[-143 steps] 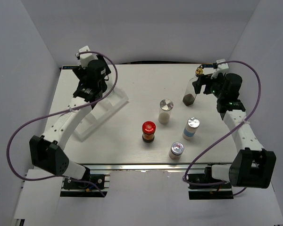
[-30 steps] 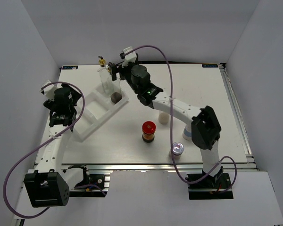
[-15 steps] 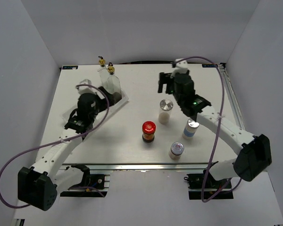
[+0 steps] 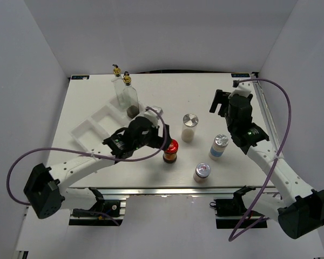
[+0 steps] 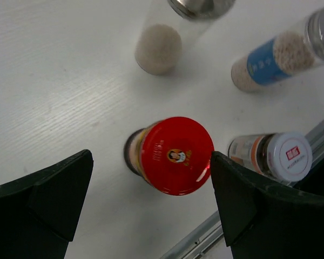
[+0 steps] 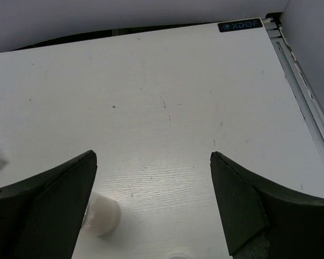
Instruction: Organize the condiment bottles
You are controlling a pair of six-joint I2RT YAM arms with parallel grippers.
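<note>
The red-capped jar (image 5: 175,155) stands mid-table, and my left gripper (image 5: 151,156) hangs open above it, one finger on each side and not touching. In the top view the left gripper (image 4: 162,139) covers the left edge of that jar (image 4: 171,147). Three silver-lidded shakers stand nearby: a white-filled one (image 4: 190,126), a blue-labelled one (image 4: 220,146) and an orange-labelled one (image 4: 202,171). Two tall glass bottles (image 4: 130,95) (image 4: 117,82) stand at the far end of the white rack (image 4: 89,128). My right gripper (image 4: 220,102) is open and empty over bare table at the back right.
The right wrist view shows bare white table (image 6: 167,97) up to the back edge, the metal side rail (image 6: 308,102) at right, and the white-filled base of a shaker (image 6: 100,214) at lower left. The front rail (image 4: 167,190) runs just in front of the orange-labelled shaker.
The right gripper left the second tall bottle at the rack and swung back to the right side. The left arm swept from the rack's left across to the red-capped jar.
</note>
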